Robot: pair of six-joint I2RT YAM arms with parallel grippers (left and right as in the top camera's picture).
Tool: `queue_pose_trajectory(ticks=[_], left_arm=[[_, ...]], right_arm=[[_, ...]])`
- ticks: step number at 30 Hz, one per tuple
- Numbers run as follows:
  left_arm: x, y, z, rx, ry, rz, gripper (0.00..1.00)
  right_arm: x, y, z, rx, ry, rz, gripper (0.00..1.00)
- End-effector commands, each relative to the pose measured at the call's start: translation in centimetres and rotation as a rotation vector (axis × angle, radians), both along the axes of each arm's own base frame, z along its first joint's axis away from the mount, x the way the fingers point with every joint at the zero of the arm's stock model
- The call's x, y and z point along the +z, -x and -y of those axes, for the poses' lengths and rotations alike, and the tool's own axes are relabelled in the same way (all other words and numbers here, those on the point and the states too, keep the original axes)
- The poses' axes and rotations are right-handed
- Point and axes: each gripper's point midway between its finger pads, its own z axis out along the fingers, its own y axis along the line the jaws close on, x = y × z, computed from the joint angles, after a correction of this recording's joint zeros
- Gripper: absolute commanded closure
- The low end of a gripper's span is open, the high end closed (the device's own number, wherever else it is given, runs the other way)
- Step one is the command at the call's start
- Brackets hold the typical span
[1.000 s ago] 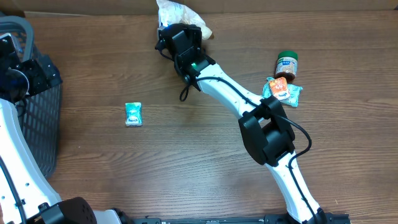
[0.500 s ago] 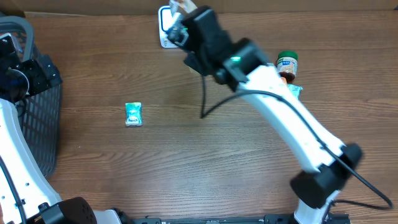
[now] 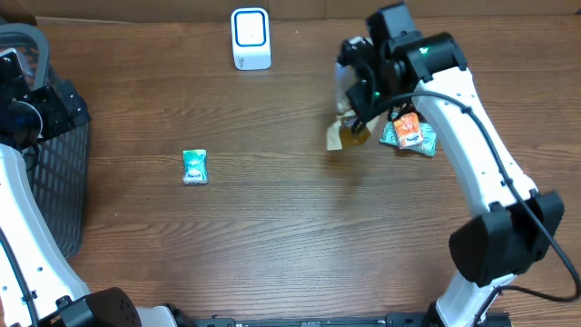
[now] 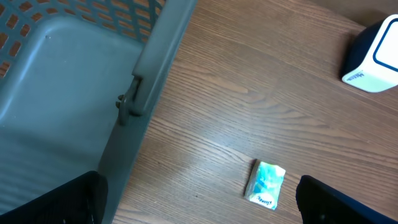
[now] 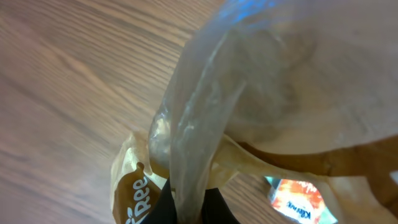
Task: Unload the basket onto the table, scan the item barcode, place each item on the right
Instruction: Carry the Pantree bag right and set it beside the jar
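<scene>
One crinkled clear-and-tan bag (image 5: 261, 81) hangs pinched in the right hand (image 5: 188, 200) — left hand (image 4: 198, 205) gaping wide.

Dark mesh basket (image 3: 65, 195), teal packet (image 3: 194, 166), orange packet (image 3: 410, 134)

The whole scene rests on a brown wooden table (image 3: 272, 236) with a fine, dark grain that runs from side to side in the overhead view. Its surface is smooth and has a slight sheen. Along the far edge of the table stands a plain tan strip (image 3: 136, 7), like a low cardboard wall. The light is soft and even, and it makes only faint, blurred shadows on the wood. No floor or window is visible.
</scene>
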Motion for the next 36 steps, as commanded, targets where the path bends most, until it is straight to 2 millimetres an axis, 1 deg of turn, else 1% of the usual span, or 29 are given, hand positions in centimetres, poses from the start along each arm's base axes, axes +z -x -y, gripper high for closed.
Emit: queue_pose_trajectory(ticks=[1, 4, 7, 9, 12, 13, 14, 15, 17, 19, 21, 23, 24, 25, 27, 28, 29, 31, 33, 36], left_arm=[[0.9, -0.2, 0.1, 0.001, 0.001, 0.028, 0.00], [0.9, -0.2, 0.1, 0.001, 0.001, 0.028, 0.00], [0.9, -0.2, 0.1, 0.001, 0.001, 0.028, 0.01], [0.9, -0.2, 0.1, 0.001, 0.001, 0.028, 0.01], [0.9, -0.2, 0.1, 0.001, 0.001, 0.028, 0.01], [0.9, -0.2, 0.1, 0.001, 0.001, 0.028, 0.00], [0.9, -0.2, 0.1, 0.001, 0.001, 0.028, 0.00], [0.9, -0.2, 0.1, 0.001, 0.001, 0.028, 0.01], [0.9, -0.2, 0.1, 0.001, 0.001, 0.028, 0.01], [0.9, -0.2, 0.1, 0.001, 0.001, 0.028, 0.01], [0.9, -0.2, 0.1, 0.001, 0.001, 0.028, 0.01], [0.9, -0.2, 0.1, 0.001, 0.001, 0.028, 0.00], [0.9, -0.2, 0.1, 0.001, 0.001, 0.028, 0.00], [0.9, -0.2, 0.1, 0.001, 0.001, 0.028, 0.01], [0.9, -0.2, 0.1, 0.001, 0.001, 0.028, 0.01], [0.9, -0.2, 0.1, 0.001, 0.001, 0.028, 0.00], [0.9, -0.2, 0.1, 0.001, 0.001, 0.028, 0.00], [0.9, -0.2, 0.1, 0.001, 0.001, 0.028, 0.00], [0.9, -0.2, 0.1, 0.001, 0.001, 0.028, 0.00], [0.9, -0.2, 0.1, 0.001, 0.001, 0.028, 0.01]], right_arm=[[-5.0, -0.3, 2.4, -0.052, -0.008, -0.083, 0.96], [-7.7, -0.2, 3.9, -0.008, 0.016, -0.084, 0.96], [-9.6, 0.0, 5.1, -0.006, 0.044, -0.087, 0.96], [-10.3, 0.3, 5.6, -0.016, 0.046, -0.099, 0.96], [-10.5, 0.4, 6.4, -0.029, 0.067, -0.108, 0.94], [-10.6, 0.4, 6.7, -0.034, 0.085, -0.108, 0.89], [-10.6, 0.5, 7.0, -0.038, 0.102, -0.108, 0.79], [-10.7, 0.5, 7.4, -0.043, 0.123, -0.110, 0.71], [-10.7, 0.6, 8.2, -0.059, 0.168, -0.112, 0.68], [-10.5, 0.5, 8.5, -0.088, 0.173, -0.112, 0.65], [-9.7, 0.1, 8.4, -0.116, 0.160, -0.099, 0.63], [-8.5, -0.3, 8.3, -0.141, 0.149, -0.080, 0.58], [-7.6, -0.5, 8.2, -0.142, 0.137, -0.068, 0.52], [-6.6, -0.6, 7.9, -0.140, 0.121, -0.054, 0.45], [-4.0, -0.8, 7.0, -0.127, 0.068, -0.024, 0.23], [-2.6, -0.7, 6.4, -0.117, 0.033, -0.008, 0.09], [-1.4, -0.7, 5.9, -0.107, 0.000, 0.004, 0.00], [1.3, -0.2, 4.5, -0.078, -0.090, 0.025, 0.00], [3.4, 0.4, 3.4, -0.053, -0.158, 0.039, 0.00], [4.6, 1.4, 2.3, -0.025, -0.231, 0.026, 0.00]])
